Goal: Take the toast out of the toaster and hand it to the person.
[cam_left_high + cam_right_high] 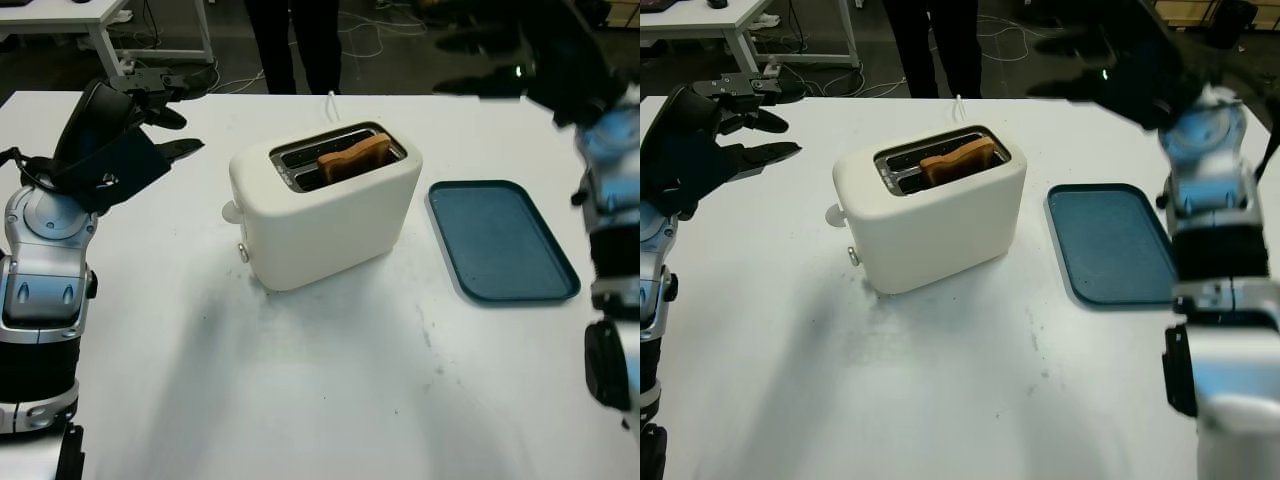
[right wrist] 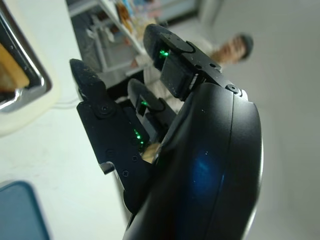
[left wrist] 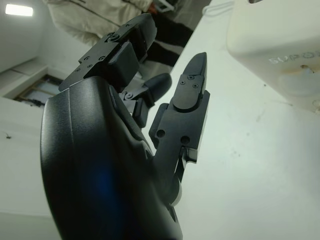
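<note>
Reach step, nothing grasped: black left hand (image 1: 120, 130) and black right hand (image 1: 1120, 65) both open, empty. Browned toast slice (image 1: 354, 157) stands in the cream plastic toaster (image 1: 325, 205), well apart from either hand's fingers. Next, probably: pinch the slice's exposed top edge.

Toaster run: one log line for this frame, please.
toast upright in toaster slot | left hand open, left of toaster | right hand open, raised beyond tray | person behind table

The left hand (image 1: 140, 110) hung open, raised at the far left. The right hand (image 1: 1110, 65) hung open too, held high on the opposite side.
</note>
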`<state>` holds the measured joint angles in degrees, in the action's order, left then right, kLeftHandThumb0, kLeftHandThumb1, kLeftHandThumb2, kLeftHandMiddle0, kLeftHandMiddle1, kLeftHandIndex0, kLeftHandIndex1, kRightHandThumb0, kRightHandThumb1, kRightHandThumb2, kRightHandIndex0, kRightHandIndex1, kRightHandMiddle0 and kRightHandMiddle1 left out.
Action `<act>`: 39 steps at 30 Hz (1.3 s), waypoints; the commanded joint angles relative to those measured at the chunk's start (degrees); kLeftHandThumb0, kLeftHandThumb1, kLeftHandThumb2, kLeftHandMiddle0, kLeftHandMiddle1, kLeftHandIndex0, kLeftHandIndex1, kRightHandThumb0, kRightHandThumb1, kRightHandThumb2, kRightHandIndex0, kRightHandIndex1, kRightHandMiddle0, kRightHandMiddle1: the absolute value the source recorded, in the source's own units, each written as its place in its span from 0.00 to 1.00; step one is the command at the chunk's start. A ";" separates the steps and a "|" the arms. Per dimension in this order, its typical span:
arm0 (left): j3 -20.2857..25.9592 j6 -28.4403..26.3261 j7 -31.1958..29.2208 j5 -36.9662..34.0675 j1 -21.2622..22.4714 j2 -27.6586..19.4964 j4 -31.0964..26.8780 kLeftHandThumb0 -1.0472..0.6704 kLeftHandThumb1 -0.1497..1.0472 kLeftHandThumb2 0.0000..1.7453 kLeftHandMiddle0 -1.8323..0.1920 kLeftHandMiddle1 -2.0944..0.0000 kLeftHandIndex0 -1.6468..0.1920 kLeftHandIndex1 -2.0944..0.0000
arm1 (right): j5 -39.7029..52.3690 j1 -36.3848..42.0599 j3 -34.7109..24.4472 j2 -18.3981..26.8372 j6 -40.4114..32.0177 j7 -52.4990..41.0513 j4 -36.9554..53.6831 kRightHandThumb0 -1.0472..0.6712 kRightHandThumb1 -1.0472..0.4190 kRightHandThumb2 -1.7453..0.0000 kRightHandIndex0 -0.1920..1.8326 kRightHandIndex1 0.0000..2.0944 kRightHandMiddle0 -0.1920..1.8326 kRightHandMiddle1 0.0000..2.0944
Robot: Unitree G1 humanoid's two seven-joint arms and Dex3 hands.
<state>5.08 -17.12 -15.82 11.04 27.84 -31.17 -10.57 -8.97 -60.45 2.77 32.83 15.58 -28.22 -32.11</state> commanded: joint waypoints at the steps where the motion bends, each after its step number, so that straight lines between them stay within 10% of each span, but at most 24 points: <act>1: -0.20 -0.26 0.03 0.25 0.67 -0.19 -0.10 0.54 0.88 0.00 0.72 0.54 0.55 0.92 | -2.22 -2.99 2.12 0.51 2.22 -1.15 -2.54 0.41 0.31 1.00 0.59 0.08 0.56 0.06; 16: 0.01 -0.36 -0.19 -0.08 0.55 -0.26 -0.45 0.53 0.88 0.00 0.73 0.55 0.56 0.91 | -15.33 -10.65 14.88 -1.61 5.00 -7.11 -6.39 0.36 0.26 1.00 0.64 0.09 0.59 0.04; 20: 0.05 -1.05 -0.16 -0.14 0.54 -0.10 -0.74 0.53 0.88 0.00 0.73 0.55 0.56 0.91 | -16.55 -10.97 16.04 -2.86 5.31 -6.96 -7.01 0.36 0.27 1.00 0.54 0.44 0.60 0.02; 39: -0.02 -0.35 -0.03 0.08 0.37 -0.22 -0.22 0.53 0.88 0.00 0.72 0.55 0.56 0.90 | -20.35 -9.95 19.02 -4.55 9.94 -3.58 -10.31 0.37 0.26 1.00 0.49 0.37 0.58 0.00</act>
<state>5.13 -17.58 -15.83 11.04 27.83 -31.17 -10.62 -28.54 -69.96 21.22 28.76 24.59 -32.46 -41.87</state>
